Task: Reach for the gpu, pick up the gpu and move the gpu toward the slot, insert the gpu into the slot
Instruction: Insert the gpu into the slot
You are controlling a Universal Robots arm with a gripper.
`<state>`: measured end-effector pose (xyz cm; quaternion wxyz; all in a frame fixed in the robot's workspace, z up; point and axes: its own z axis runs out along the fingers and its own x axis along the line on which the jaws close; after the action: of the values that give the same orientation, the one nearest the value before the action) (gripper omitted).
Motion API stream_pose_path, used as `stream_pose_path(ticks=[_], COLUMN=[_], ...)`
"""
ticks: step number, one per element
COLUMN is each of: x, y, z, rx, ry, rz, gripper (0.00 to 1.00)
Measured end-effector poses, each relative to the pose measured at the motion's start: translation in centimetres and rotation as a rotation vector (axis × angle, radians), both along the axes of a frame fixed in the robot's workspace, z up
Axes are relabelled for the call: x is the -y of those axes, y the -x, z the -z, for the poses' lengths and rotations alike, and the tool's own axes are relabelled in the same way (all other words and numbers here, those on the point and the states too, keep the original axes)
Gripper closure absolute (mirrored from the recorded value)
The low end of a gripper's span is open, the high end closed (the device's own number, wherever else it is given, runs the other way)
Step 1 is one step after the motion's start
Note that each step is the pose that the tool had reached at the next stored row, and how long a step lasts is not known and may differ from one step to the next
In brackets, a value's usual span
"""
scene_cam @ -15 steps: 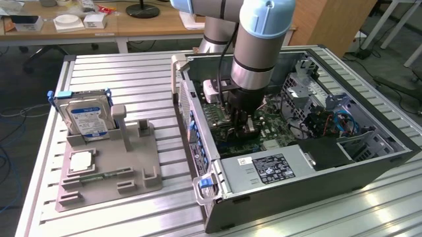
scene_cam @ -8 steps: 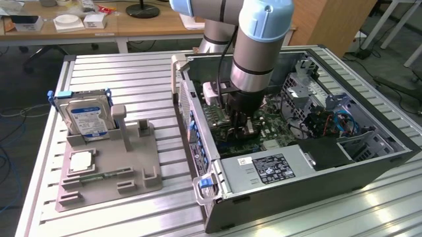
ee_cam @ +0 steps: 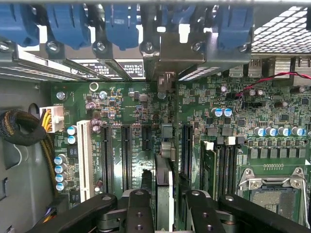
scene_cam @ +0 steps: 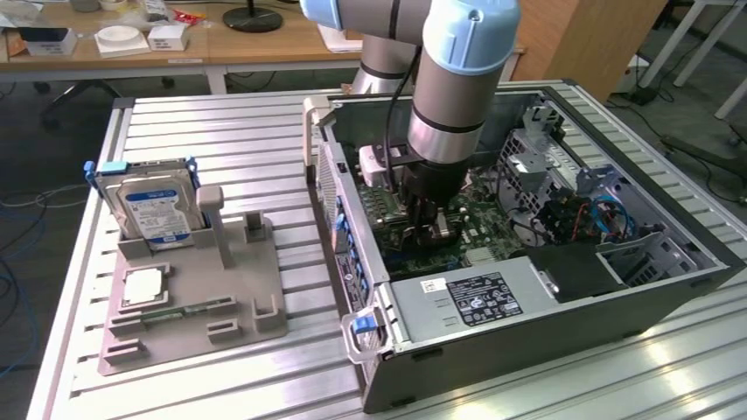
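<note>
My gripper (scene_cam: pixel 425 223) is down inside the open computer case (scene_cam: pixel 350 219), just above the green motherboard (scene_cam: pixel 485 219). In the wrist view the gpu (ee_cam: pixel 164 187) appears edge-on as a thin dark card. It stands upright between the black fingers (ee_cam: pixel 138 211), and my gripper (ee_cam: pixel 167 216) is part open around it. The card lines up with the gap between a short black slot (ee_cam: pixel 146 136) and a long black slot (ee_cam: pixel 187 145). Its far end reaches toward the metal bracket openings (ee_cam: pixel 166 82) at the case's rear wall. Whether its lower edge sits in a slot, I cannot tell.
Two more long black slots (ee_cam: pixel 104 160) and a white one (ee_cam: pixel 83 155) lie beside the card. Memory sticks (ee_cam: pixel 209 162) and the processor socket (ee_cam: pixel 272 194) flank the other side. Blue latches (ee_cam: pixel 121 24) line the rear wall. Outside the case, a grey fixture (scene_cam: pixel 187 306) holds a blue-labelled hard drive (scene_cam: pixel 152 208).
</note>
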<state>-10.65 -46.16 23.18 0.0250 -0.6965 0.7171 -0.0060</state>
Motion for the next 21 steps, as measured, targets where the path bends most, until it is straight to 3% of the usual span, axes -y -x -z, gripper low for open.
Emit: stream_pose_path(ticks=[6, 7, 17, 21], x=[0.00, 0.00, 0.00, 0.02], y=[0.00, 0.00, 0.00, -0.01], z=[0.00, 0.00, 0.02, 0.49], rx=[-0.0001, -0.0001, -0.0001, -0.0012], ry=[0.0001, 0.0001, 0.0002, 0.0021], rz=[0.000, 0.000, 0.000, 0.000], gripper=[0.69, 0.74, 0.74, 0.74])
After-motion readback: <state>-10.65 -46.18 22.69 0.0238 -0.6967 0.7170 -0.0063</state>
